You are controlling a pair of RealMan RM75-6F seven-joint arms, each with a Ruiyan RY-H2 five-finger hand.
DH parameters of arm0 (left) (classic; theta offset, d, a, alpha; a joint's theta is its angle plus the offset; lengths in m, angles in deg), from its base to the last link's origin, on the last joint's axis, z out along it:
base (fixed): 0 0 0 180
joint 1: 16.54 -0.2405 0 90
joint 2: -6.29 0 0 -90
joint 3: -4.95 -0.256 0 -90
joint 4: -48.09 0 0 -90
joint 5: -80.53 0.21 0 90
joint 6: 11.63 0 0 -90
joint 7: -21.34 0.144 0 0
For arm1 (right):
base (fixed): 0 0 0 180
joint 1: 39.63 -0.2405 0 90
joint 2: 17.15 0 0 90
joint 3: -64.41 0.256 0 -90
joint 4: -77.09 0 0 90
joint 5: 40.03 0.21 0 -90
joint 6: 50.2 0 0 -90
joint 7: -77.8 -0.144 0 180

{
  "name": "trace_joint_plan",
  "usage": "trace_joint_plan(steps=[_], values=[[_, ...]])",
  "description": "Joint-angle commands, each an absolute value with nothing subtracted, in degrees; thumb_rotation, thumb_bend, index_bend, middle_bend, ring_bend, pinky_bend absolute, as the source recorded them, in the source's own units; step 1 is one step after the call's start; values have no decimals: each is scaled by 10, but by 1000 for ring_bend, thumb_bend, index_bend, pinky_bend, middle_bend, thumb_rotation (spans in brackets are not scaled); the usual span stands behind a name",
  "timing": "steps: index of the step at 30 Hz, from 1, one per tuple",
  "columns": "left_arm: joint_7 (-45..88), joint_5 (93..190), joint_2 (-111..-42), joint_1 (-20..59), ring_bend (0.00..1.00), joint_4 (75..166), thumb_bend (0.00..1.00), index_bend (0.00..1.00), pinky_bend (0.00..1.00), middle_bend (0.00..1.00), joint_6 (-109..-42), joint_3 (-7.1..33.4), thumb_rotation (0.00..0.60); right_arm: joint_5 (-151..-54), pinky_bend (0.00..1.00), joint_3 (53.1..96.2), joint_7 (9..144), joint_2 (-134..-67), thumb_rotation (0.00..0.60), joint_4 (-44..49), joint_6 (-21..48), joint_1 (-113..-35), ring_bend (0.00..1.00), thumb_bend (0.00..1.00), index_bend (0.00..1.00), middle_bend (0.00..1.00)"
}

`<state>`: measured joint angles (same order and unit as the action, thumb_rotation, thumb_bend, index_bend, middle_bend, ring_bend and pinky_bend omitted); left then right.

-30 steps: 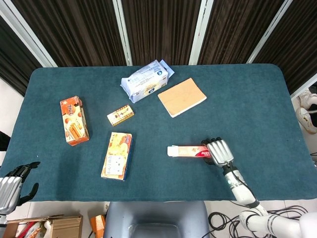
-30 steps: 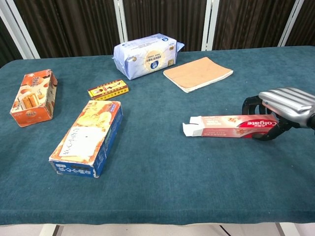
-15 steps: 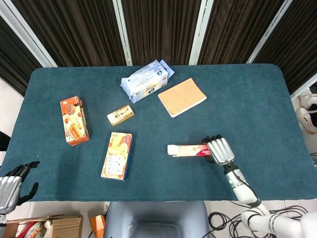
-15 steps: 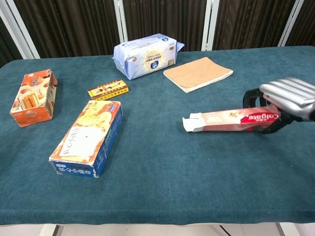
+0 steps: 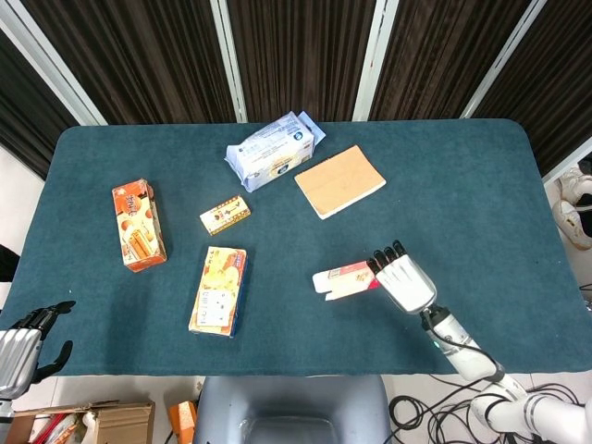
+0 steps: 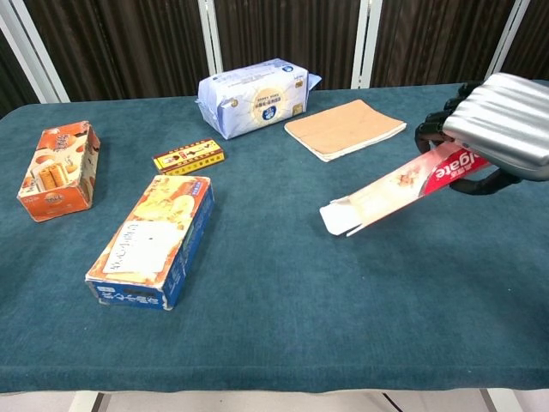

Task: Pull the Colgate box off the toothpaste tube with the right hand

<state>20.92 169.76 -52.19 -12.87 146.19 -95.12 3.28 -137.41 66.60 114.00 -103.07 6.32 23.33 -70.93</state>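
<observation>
My right hand [image 6: 497, 124] [image 5: 402, 280] grips the red end of the Colgate box [image 6: 403, 184] [image 5: 340, 277]. The box is off the table and slopes down to the left, its open white flap end lowest and just above the cloth. No toothpaste tube shows at the open end or on the table. My left hand [image 5: 20, 347] hangs off the table's front left corner, fingers apart and holding nothing; the chest view does not show it.
On the blue-green table [image 5: 462, 185] lie a tan notebook [image 6: 345, 127], a white-blue tissue pack [image 6: 254, 96], a small yellow box [image 6: 189, 156], an orange snack box [image 6: 57, 168] and a long biscuit box [image 6: 154, 238].
My right hand has risen with the box's red end, tipping the box from flat on the cloth to a steep slope. The left hand has not moved.
</observation>
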Motion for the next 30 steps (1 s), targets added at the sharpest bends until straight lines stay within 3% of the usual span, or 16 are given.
trace_joint_plan(steps=[1, 7, 18, 30], values=[[209, 1698, -522, -129, 280, 1462, 422, 242, 457, 313, -951, 33, 600, -1426, 378, 661, 1223, -1018, 600, 85, 259, -721, 450, 311, 564, 463], [210, 1698, -522, -129, 281, 1463, 422, 242, 458, 313, -951, 32, 600, -1505, 378, 654, 1283, -1032, 600, 154, 324, -732, 426, 311, 559, 463], [207, 1700, -521, -128, 281, 1463, 421, 242, 458, 313, -950, 31, 600, -1477, 377, 672, 1261, -1015, 600, 134, 330, -720, 407, 311, 502, 462], [207, 1702, -520, -126, 281, 1465, 422, 242, 459, 313, -946, 29, 600, -1216, 378, 773, 1338, -932, 600, -164, 308, -638, 373, 311, 429, 461]])
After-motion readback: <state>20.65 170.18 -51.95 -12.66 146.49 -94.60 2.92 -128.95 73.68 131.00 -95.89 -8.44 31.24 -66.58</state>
